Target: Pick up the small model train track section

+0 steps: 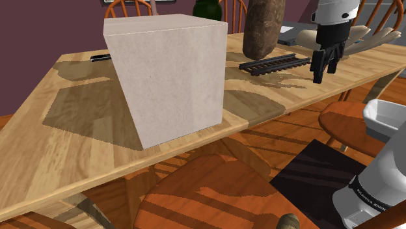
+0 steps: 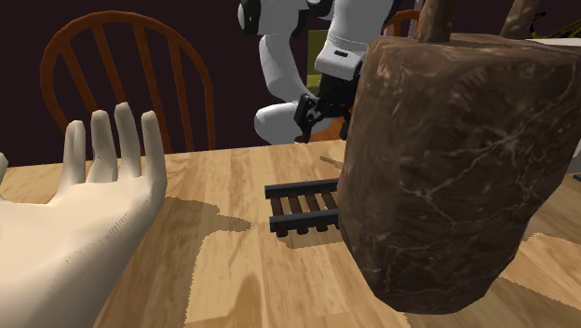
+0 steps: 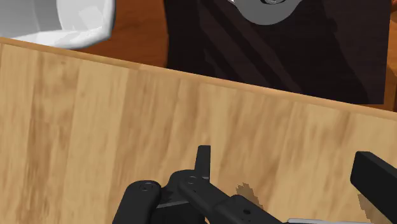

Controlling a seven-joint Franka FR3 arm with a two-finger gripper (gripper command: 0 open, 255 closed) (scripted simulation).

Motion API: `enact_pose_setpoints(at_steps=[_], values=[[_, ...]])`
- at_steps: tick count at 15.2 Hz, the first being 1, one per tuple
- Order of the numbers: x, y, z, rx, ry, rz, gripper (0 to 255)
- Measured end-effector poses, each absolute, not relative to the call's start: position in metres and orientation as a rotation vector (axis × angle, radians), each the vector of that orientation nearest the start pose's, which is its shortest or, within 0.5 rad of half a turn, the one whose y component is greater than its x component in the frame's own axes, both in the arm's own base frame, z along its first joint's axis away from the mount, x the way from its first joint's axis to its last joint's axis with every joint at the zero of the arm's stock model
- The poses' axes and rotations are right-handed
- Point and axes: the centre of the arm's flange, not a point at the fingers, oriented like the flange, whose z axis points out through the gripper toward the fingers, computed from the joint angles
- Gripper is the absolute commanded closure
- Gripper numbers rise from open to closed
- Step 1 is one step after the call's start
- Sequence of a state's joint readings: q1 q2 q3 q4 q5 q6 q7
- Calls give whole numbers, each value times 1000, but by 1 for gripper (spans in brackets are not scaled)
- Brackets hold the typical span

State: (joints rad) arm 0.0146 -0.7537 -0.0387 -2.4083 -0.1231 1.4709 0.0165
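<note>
Closest, a large beige box (image 1: 170,78) sits on the wooden table (image 1: 58,143); past it the black train track section (image 1: 274,64) lies flat, just to the shoulder view's left of the gripper (image 1: 325,70), whose jaws stand apart, clasping nothing.

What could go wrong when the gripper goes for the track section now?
1. The open gripper hangs beside the track section, not over it; closing here would likely grasp nothing.
2. The brown rock-like block stands right next to the track; the gripper might bump it.
3. The track lies flat, so the gripper may scrape the table.
</note>
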Motion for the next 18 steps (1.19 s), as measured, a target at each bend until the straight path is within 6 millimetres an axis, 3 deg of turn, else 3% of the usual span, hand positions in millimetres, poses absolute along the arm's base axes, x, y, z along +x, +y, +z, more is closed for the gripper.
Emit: enact_pose_setpoints(at_steps=[1,3,9,16,18], values=[[300,-24,549,-3225,46,297,0],[298,-36,551,-3240,-116,248,0],[309,-91,565,-3165,-978,10,0],[348,-140,589,-2721,-1969,-293,0],[355,-144,590,-2639,-2088,-327,0]])
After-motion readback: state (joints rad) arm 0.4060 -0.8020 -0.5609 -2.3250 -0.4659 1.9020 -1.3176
